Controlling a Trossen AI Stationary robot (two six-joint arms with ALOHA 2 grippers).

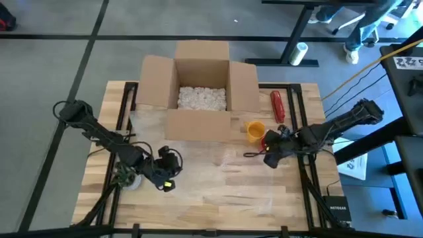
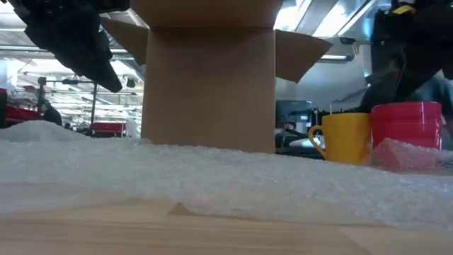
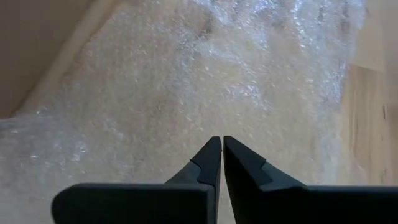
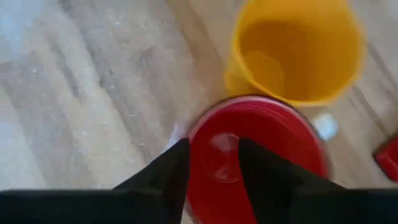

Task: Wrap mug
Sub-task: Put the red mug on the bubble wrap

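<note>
The yellow mug is parked at about 2 o'clock from the middle of the wooden surface, just beside the front right corner of the open cardboard box, which is filled with white packing peanuts. A red cup is seen right next to the mug, touching or nearly so in the low view.

The right gripper is held directly over the red cup's open mouth, its jaws parted a little, with nothing clamped between them as far as can be seen.

The left gripper is found at around 8 o'clock on the surface, hovering over the clear bubble wrap that is spread across the middle. Its jaws are pressed almost fully together, only a hairline gap left, and nothing is gripped. A red tool-like object is laid at 2 o'clock beside the box.
</note>
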